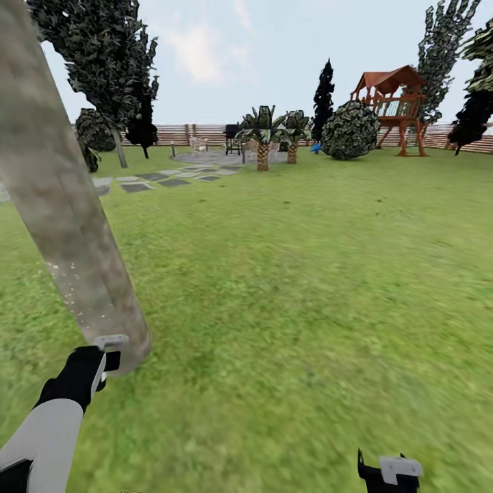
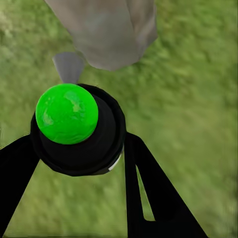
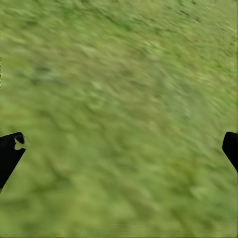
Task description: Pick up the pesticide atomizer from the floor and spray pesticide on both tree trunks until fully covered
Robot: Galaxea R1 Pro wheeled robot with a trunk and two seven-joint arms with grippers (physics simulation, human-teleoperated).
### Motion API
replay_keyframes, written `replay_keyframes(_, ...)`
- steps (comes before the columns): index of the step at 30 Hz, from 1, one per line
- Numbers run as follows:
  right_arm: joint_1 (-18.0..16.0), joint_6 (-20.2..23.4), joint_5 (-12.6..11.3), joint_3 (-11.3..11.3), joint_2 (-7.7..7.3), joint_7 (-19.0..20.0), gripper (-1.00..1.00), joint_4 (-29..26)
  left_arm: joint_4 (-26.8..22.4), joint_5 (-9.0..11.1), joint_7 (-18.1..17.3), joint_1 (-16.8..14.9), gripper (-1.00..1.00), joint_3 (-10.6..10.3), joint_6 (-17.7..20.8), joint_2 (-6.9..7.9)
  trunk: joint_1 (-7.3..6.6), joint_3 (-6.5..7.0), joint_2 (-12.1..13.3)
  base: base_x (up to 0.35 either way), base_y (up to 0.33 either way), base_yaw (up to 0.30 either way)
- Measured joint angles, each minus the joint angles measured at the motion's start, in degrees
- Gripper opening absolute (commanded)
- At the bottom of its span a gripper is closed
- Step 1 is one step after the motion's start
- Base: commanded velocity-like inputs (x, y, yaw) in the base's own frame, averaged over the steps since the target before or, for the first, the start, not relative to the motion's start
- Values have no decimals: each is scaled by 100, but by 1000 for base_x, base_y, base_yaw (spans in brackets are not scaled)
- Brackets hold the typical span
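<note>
A thick, pale, mottled tree trunk (image 1: pixel 61 205) leans across the left of the head view, its foot in the grass. My left gripper (image 1: pixel 92 373) is shut on the pesticide atomizer (image 2: pixel 79 129), a black bottle with a bright green round cap. Its grey nozzle (image 2: pixel 68 67) points at the trunk's base (image 2: pixel 109 29), very close to it. A second tree (image 1: pixel 103 55) with a slim pale trunk (image 1: pixel 120 149) stands far back on the left. My right gripper (image 1: pixel 390 472) hangs low over the lawn, open and holding nothing (image 3: pixel 124 144).
Grey stepping stones (image 1: pixel 157 179) lead to a paved patch at the back. Two short palms (image 1: pixel 263 140), a round shrub (image 1: pixel 350 130), a dark conifer (image 1: pixel 323 96) and a wooden play tower (image 1: pixel 394 109) stand before the slat fence (image 1: pixel 178 133). Open lawn (image 1: pixel 308 274) stretches ahead and right.
</note>
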Motion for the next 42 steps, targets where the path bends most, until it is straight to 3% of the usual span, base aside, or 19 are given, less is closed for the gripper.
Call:
replay_keyframes(9, 0, 0, 0, 0, 0, 0, 100, -2, 1, -2, 0, -1, -100, 0, -1, 0, -1, 0, 0, 141, -262, 241)
replay_keyframes(27, 1, -2, 0, 0, -1, 0, 100, -2, 0, -5, 0, -1, -100, 6, 1, 0, -1, 0, 0, 159, -260, 15)
replay_keyframes(37, 0, 0, 0, -1, -1, 1, 100, 0, 1, -2, 0, 2, -100, 18, 6, 7, 0, 0, 0, 162, -186, 256)
replay_keyframes(42, 0, 0, 0, -3, 0, 1, 100, 0, -91, 42, 0, 147, -100, 69, 12, 41, 1, 0, 0, 9, -7, 277)
